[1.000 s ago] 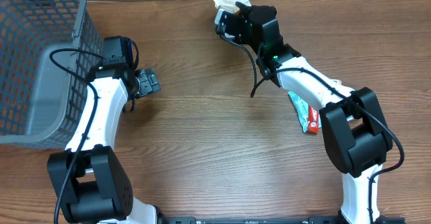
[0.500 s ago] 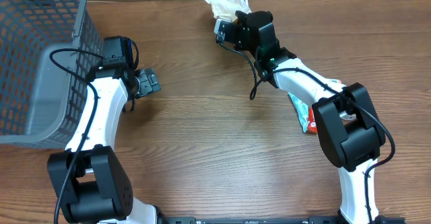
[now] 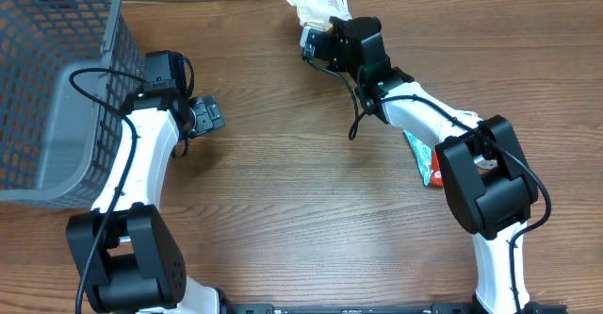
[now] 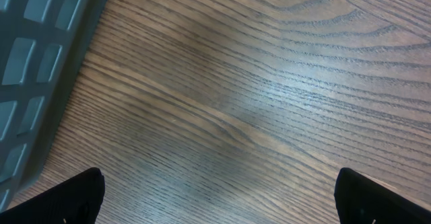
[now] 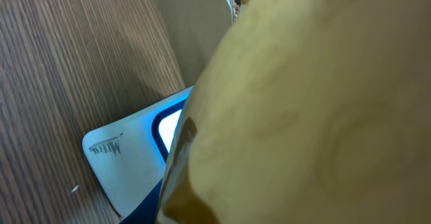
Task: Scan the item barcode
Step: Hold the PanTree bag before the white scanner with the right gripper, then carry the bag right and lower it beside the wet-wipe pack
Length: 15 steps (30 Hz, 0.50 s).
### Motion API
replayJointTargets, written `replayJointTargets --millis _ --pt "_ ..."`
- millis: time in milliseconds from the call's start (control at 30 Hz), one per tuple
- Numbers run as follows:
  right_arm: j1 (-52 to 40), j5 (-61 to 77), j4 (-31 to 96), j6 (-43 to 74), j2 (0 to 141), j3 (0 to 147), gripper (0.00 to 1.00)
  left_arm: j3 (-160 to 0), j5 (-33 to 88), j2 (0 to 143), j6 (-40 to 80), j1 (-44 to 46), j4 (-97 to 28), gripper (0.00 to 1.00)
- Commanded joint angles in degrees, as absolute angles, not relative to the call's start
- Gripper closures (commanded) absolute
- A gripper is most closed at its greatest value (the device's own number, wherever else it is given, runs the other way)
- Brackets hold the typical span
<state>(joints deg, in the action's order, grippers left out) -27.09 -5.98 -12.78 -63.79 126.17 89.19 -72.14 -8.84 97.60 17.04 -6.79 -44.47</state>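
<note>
The item is a crumpled cream-white packet [image 3: 309, 1] at the table's far edge, top centre. My right gripper [image 3: 326, 22] is shut on it. In the right wrist view the packet [image 5: 316, 96] fills most of the picture and hides the fingers. Past its edge, a white and blue barcode scanner [image 5: 128, 163] with a lit blue window lies on the wood, just below and left of the packet. My left gripper [image 3: 209, 114] hangs open over bare wood beside the basket, with nothing between its fingers [image 4: 81, 197].
A grey mesh basket [image 3: 57, 88] fills the left side, and its wall [image 4: 27, 83] shows in the left wrist view. A red and teal packet [image 3: 426, 158] lies under the right arm's forearm.
A second ago the right gripper carried the packet a little down. It has held still for the last half second. The left arm has not moved.
</note>
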Motion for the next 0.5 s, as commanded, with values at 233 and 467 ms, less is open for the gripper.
replayJointTargets --millis 233,467 --pt "-27.05 -5.96 -13.67 -54.24 124.79 90.13 0.97 -73.12 -9.43 96.23 18.04 -6.76 -44.29 0.01" --pt "-27.03 -5.91 -11.70 -45.60 114.83 90.13 0.97 -73.12 -9.43 96.23 18.04 -6.76 -44.29 0.00"
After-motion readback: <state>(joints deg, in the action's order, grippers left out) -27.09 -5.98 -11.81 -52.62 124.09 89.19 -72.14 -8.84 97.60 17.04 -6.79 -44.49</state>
